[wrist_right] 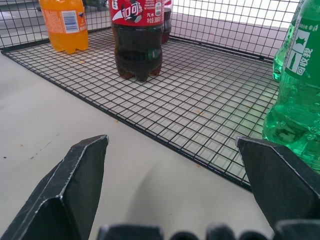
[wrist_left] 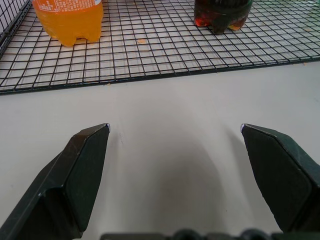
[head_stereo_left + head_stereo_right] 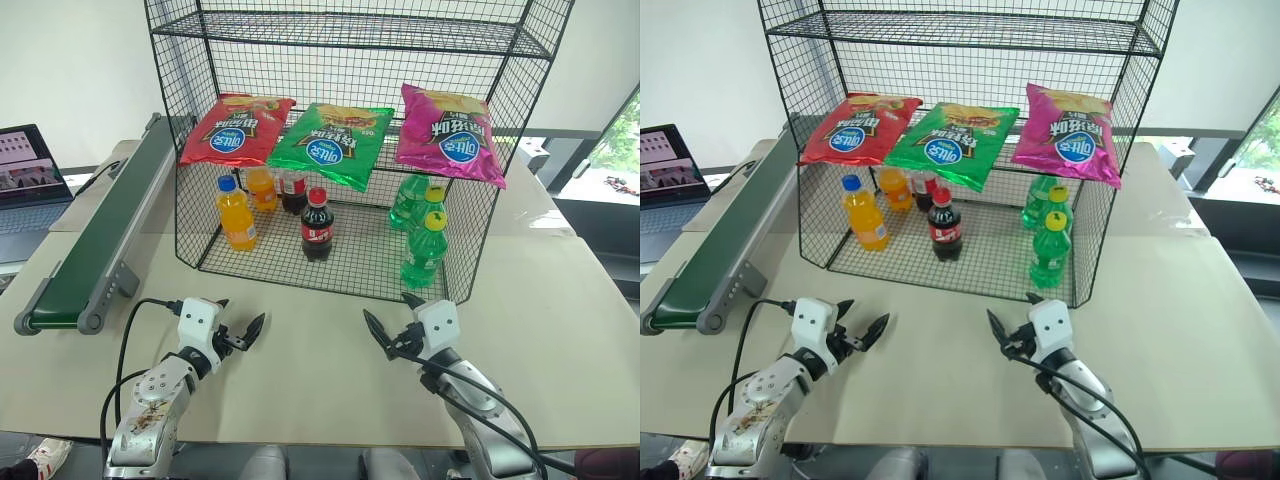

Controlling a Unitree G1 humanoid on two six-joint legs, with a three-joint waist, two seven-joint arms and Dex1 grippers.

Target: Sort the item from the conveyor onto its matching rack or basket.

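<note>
Black wire-mesh rack [image 3: 480,150] groups drinks by kind: cola bottle [image 3: 317,226] stands centrally on its floor tier; left gripper [image 3: 240,332] and right gripper [image 3: 390,325] hover before it, both wide, empty.

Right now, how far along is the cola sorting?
Looks done: a cola bottle stands on the rack's floor tier, between the orange and green bottles. The conveyor carries nothing. Both grippers, left and right, hover open over the table, holding nothing.
</note>
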